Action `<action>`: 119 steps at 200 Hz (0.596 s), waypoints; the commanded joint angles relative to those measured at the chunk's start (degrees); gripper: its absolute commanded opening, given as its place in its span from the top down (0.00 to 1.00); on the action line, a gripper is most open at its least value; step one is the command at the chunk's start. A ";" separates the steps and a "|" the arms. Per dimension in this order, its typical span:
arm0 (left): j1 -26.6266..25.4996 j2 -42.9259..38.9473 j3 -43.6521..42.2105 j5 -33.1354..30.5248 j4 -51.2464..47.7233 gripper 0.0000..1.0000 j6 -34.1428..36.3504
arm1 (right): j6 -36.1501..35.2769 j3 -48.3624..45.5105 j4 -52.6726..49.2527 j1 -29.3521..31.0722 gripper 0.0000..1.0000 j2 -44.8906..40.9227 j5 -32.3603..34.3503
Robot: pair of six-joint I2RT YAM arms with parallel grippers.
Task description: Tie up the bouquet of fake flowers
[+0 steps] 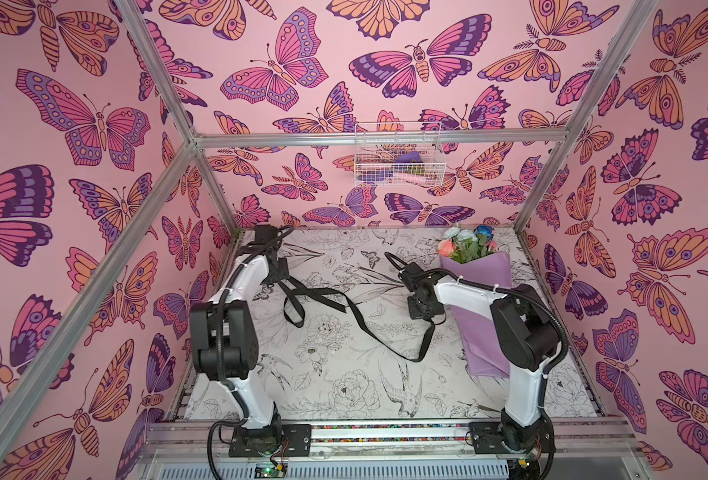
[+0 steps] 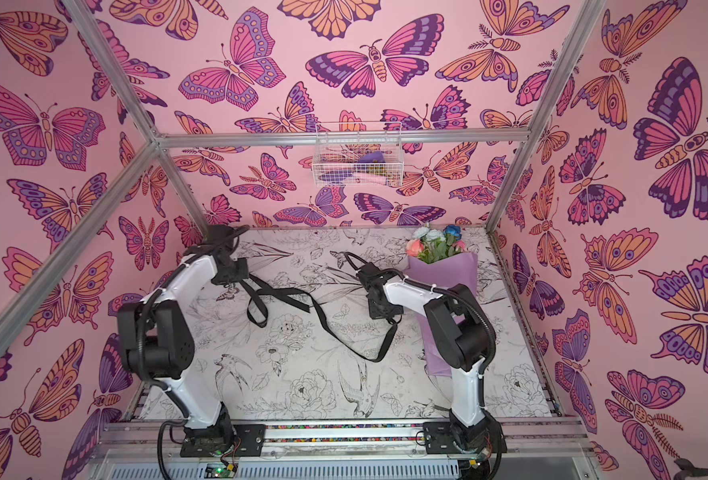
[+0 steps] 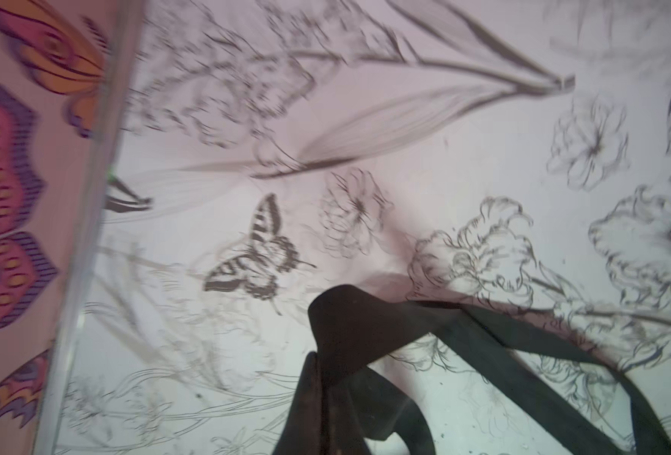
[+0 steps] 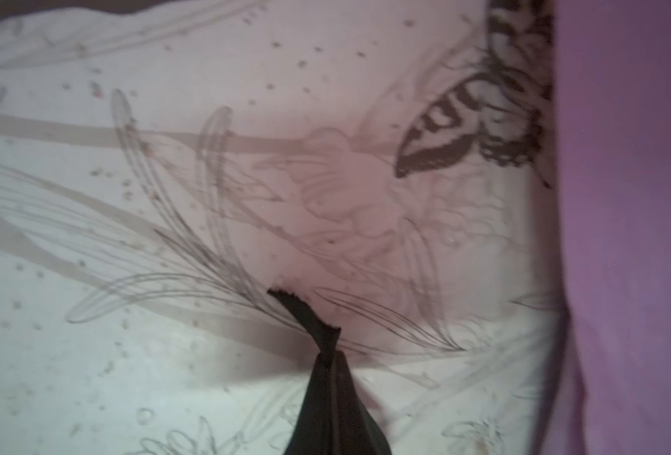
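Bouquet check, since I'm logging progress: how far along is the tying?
Done: the bouquet lies wrapped in lilac paper at the far right of the table. In hand: left gripper and right gripper, jaws shut, each pinch the black ribbon, which sags onto the table between them. Left: the ribbon is not yet around the bouquet, so wrapping and knotting remain.

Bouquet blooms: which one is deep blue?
The deep blue bloom, topmost right of the bunch in both top views. The pale blue-white blooms lie left of it; the peach-pink blooms sit lower, nearer the lilac paper.
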 commanded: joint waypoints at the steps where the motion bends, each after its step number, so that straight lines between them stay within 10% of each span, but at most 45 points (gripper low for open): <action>1: 3.78 -4.60 -2.09 -5.91 0.25 1.00 -3.01 | 1.29 -0.85 -3.75 -0.71 1.00 -6.17 5.35; 119: 18.17 -10.63 -1.43 -21.01 0.53 0.93 -7.34 | -0.83 -0.78 -17.00 -8.88 1.00 -33.54 27.66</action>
